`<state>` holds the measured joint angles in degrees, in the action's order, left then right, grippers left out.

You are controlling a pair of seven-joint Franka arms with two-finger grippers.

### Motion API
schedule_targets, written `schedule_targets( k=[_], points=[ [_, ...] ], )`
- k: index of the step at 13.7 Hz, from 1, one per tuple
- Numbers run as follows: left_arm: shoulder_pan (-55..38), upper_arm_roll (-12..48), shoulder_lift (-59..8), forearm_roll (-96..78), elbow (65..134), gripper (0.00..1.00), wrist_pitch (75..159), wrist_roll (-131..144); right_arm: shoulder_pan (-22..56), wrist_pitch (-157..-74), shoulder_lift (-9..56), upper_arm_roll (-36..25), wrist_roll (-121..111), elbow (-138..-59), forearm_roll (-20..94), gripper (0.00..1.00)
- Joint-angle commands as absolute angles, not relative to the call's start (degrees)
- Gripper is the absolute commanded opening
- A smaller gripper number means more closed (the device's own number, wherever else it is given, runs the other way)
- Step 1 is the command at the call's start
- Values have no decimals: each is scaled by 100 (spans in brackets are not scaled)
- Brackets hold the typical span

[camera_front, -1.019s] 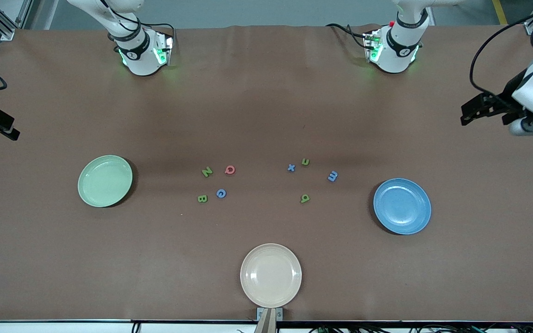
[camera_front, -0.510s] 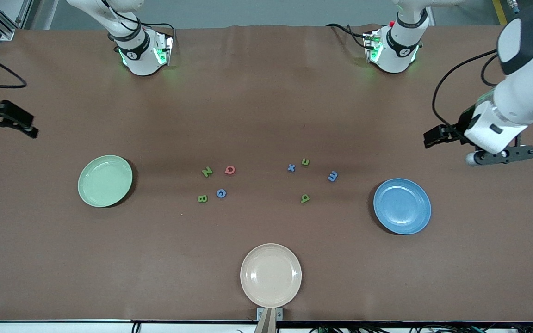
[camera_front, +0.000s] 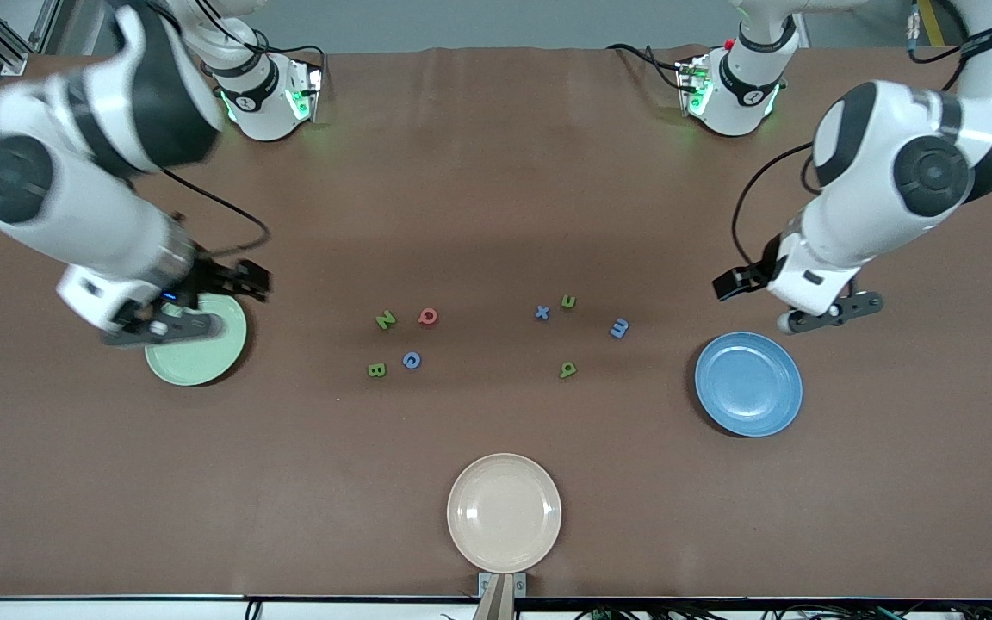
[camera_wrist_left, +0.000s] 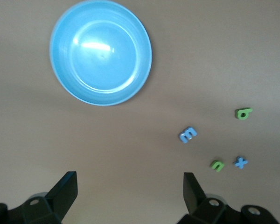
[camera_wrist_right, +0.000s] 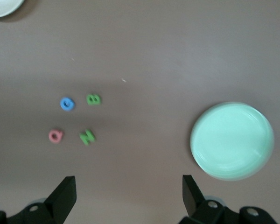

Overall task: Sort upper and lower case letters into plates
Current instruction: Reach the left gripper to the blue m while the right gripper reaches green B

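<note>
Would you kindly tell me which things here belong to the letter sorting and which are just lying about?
Belong: green N, green B, red Q, blue O, blue x, blue m, green u, green g, green plate, blue plate.
Lying about: cream plate.

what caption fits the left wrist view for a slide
Open left gripper above the table, blue plate and four small letters below.

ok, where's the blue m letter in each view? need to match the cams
Front view: the small flat blue letter m lies on the table between the lowercase cluster and the round glossy blue plate, a little farther from the camera than the plate.
Left wrist view: the m is in frame, between the blue plate and the other three letters.
Right wrist view: not in it.
Shared landmark: the blue plate, in the front and left wrist views.
</note>
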<state>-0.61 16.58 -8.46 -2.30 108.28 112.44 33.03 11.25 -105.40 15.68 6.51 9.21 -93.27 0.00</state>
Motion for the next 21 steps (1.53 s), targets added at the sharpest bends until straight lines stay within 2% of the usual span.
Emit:
schedule_targets(
  k=[1, 5, 9, 11, 16, 21],
  points=[
    [-140, 1863, -1246, -220, 10863, 100, 11688, 4223, 1336, -11528, 2037, 615, 1167, -9773, 131, 100],
    [-561, 1855, -1818, -220, 10872, 100, 12303, 5508, 1730, -12671, 2899, 606, 1755, -9887, 422, 99],
    [-790, 1846, -2188, -211, 11047, 100, 12962, 6177, 1986, -13560, 3646, 571, 1811, -9800, 64, 100],
    [-844, 1854, -2363, 112, 11083, 100, 13087, 6607, 1978, -13544, 3761, 571, 1837, -9738, -446, 100],
    [-993, 1854, -2838, 510, 11074, 100, 13525, 7619, 1978, -13562, 3981, 580, 1890, -9729, -413, 99],
    [-1046, 1837, -3093, 553, 11092, 95, 13720, 7988, 2004, -13553, 4113, 580, 1890, -9729, -413, 81]
  ],
)
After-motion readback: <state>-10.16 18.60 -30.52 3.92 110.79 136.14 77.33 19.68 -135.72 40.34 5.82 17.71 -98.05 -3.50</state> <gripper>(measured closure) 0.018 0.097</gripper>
